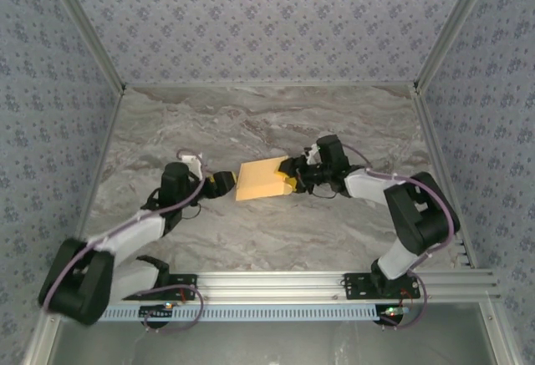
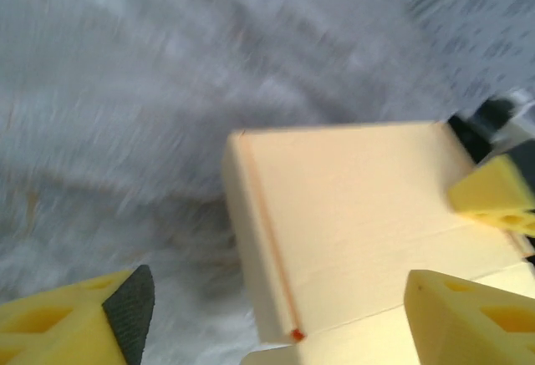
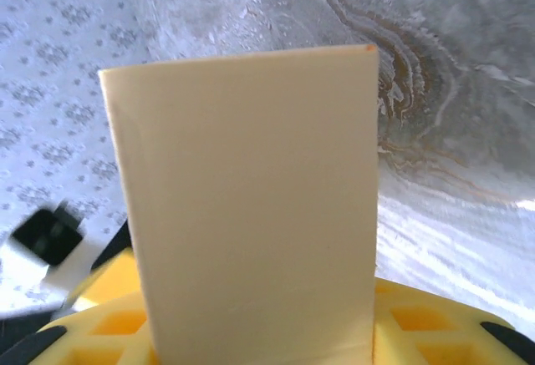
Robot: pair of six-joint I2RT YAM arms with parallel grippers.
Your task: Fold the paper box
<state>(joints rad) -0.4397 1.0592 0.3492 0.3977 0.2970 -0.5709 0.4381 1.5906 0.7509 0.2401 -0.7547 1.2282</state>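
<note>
Step in hand: by my reading a handover partway through the fold; one arm steadies the card while the other stands off it, free to take a new hold
Paper box: the paper box (image 1: 262,179) is at the middle of the marble desk (image 1: 251,123), between the two arms; orange-yellow, squarish, plain; in the left wrist view one long edge is turned into a narrow wall along a crease, with a further panel below it; whether it rests on the desk or is lifted slightly I cannot tell
Left end effector: the left end effector (image 1: 226,184) is just beside the box's left edge; released, its yellow fingers (image 2: 75,327) spread wide to either side of the near corner and gripping nothing
Right end effector: the right end effector (image 1: 291,181) is at the box's right edge; grasping the paper box, the card rising broad between its fingers (image 3: 439,327) in its own wrist view
Progress: judged partly folded; at least one crease is made, and the box is not closed up into a finished form
Next move: calls for the left end effector to pick a free flap or edge and press it over along its crease, while the right keeps the body from sliding
Care: thin card; a hard pinch or a pull off the crease line could buckle a panel
</note>
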